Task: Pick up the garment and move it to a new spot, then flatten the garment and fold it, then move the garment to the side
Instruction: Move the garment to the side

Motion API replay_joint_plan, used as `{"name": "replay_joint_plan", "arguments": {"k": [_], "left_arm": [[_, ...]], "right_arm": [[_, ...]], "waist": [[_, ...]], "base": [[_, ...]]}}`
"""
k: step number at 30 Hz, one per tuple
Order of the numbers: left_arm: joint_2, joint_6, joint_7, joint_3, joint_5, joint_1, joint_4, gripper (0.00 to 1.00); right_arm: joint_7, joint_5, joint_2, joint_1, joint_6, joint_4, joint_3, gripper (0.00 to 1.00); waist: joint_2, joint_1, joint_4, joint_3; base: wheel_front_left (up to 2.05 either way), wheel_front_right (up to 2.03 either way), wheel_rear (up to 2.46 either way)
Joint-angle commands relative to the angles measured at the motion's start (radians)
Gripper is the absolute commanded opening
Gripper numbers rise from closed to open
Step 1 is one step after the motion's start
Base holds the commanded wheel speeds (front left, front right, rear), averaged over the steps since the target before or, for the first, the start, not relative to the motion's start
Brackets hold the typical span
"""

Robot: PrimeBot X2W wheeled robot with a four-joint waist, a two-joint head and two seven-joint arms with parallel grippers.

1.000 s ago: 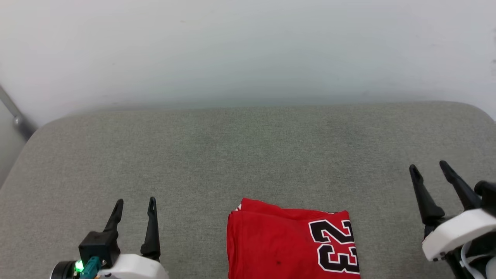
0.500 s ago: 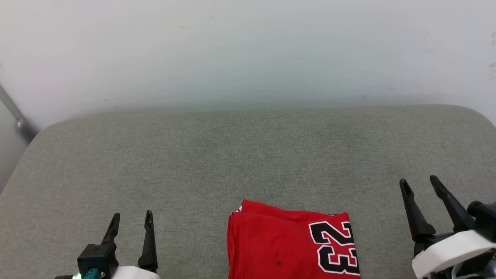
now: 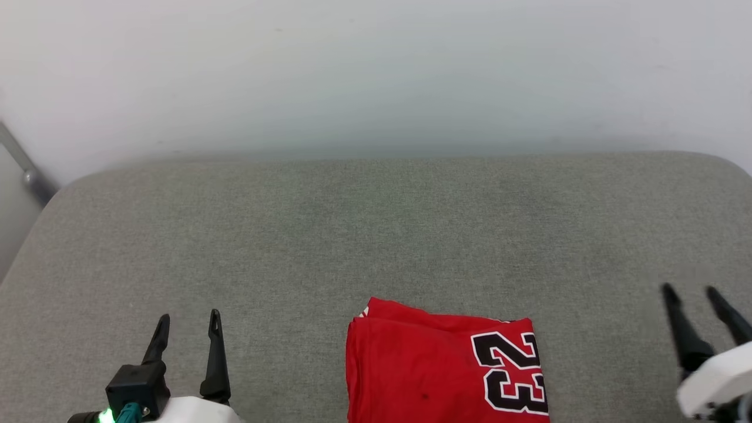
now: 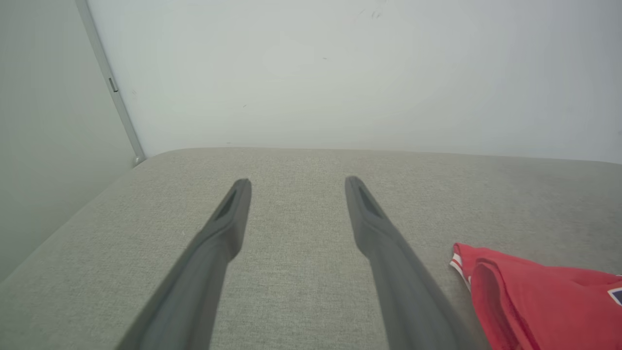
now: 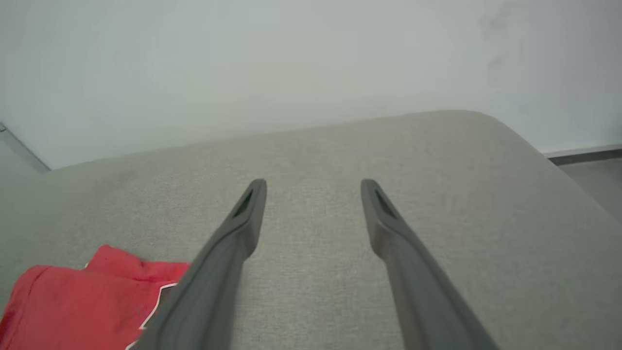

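garment: the garment [image 3: 423,370] lies folded in a compact red block at the near middle of the grey padded cushion [image 3: 352,235], its near part cut off by the bottom edge of the head view.
layers: several stacked folds show along its left edge in the left wrist view [image 4: 534,301], with a bit of white, red-striped trim [image 4: 457,265] poking out at the far corner.
left gripper: the left gripper [image 3: 189,317] has its jaws wide apart, holds nothing, and sits well to the left of the garment.
right gripper: the right gripper [image 3: 690,290] also has its jaws wide and holds nothing, off to the right of the garment, not touching it.
handling: probably light, soft and limp; smooth jersey cloth may slide on itself, so the layers could slip apart or unfold if lifted by one ply alone.
where to grip: best judged at the folded left and right edges, pinching all the layers together, one gripper on each side, so the block keeps its shape.
writing: the numerals [image 3: 511,373] read "23", black with white edging, turned sideways on the right half of the top face.
other labels: no brand mark or other word can be read.
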Motion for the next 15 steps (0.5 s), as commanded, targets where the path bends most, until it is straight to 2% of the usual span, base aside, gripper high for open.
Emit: {"name": "replay_joint_plan", "arguments": {"k": [1, 6, 10, 12, 15], "left_arm": [[0.001, 0.005, -0.005, 0.005, 0.008, -0.013, -0.003, 1.0], [-0.017, -0.007, -0.017, 0.02, 0.008, -0.018, -0.02, 1.0], [-0.034, -0.017, -0.022, 0.039, 0.02, -0.013, -0.028, 1.0], [-0.04, -0.024, -0.024, 0.046, 0.027, -0.017, -0.029, 1.0], [-0.049, -0.037, -0.025, 0.055, 0.037, -0.03, -0.026, 1.0]], "right_arm": [[0.012, 0.018, -0.01, -0.005, 0.0, 0.008, -0.02, 1.0], [0.223, 0.148, -0.059, -0.016, 0.0, 0.099, -0.182, 1.0], [0.439, 0.237, -0.08, -0.023, 0.0, 0.178, -0.238, 1.0], [0.541, 0.27, -0.068, -0.028, 0.0, 0.218, -0.252, 1.0], [0.687, 0.323, -0.009, -0.043, 0.0, 0.295, -0.286, 1.0]], "waist": [[-0.0001, 0.0, 0.005, 0.003], [-0.0001, 0.0, 0.038, 0.014], [-0.0001, 0.0, 0.06, 0.024], [-0.0001, 0.0, 0.073, 0.031], [-0.0001, 0.0, 0.094, 0.041]], "base": [[0.0, 0.0, 0.0], [0.0, 0.0, 0.0], [0.0, 0.0, 0.0], [0.0, 0.0, 0.0], [0.0, 0.0, 0.0]]}}
